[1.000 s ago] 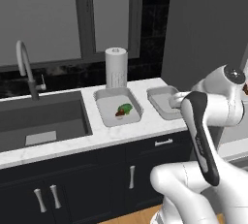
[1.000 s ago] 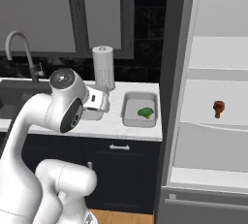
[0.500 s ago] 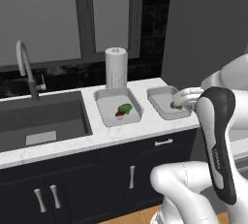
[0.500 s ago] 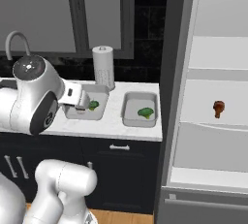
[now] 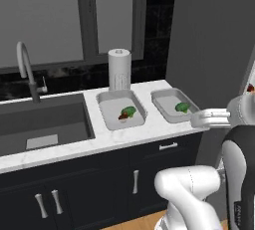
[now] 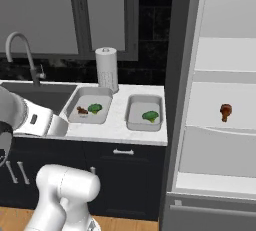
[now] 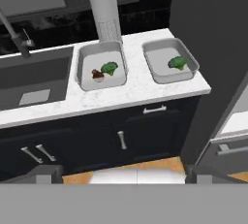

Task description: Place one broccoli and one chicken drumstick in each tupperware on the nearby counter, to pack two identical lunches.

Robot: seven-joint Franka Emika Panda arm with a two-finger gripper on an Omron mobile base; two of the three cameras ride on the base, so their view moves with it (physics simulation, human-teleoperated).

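Your arm has swung back from the tabletop (image 5: 149, 132), jaws wide open and empty, leaving the right tray (image 6: 144, 113) at frame centre with only broccoli (image 6: 150, 116); its missing drumstick (image 6: 225, 110) waits on the fridge shelf (image 6: 235, 123), right of frame.

2 tupperware trays (image 7: 102, 65) (image 7: 170, 59), 2 broccoli (image 7: 110, 67) (image 7: 178, 62), 2 drumsticks (image 7: 98, 75) (image 6: 225, 110), 1 paper towel roll (image 7: 104, 15), 1 faucet (image 6: 22, 50), 1 sink (image 5: 37, 124).

Even, soft rendered light, dim dark backsplash, faint shadows, slightly coarse and blurry, no glare.
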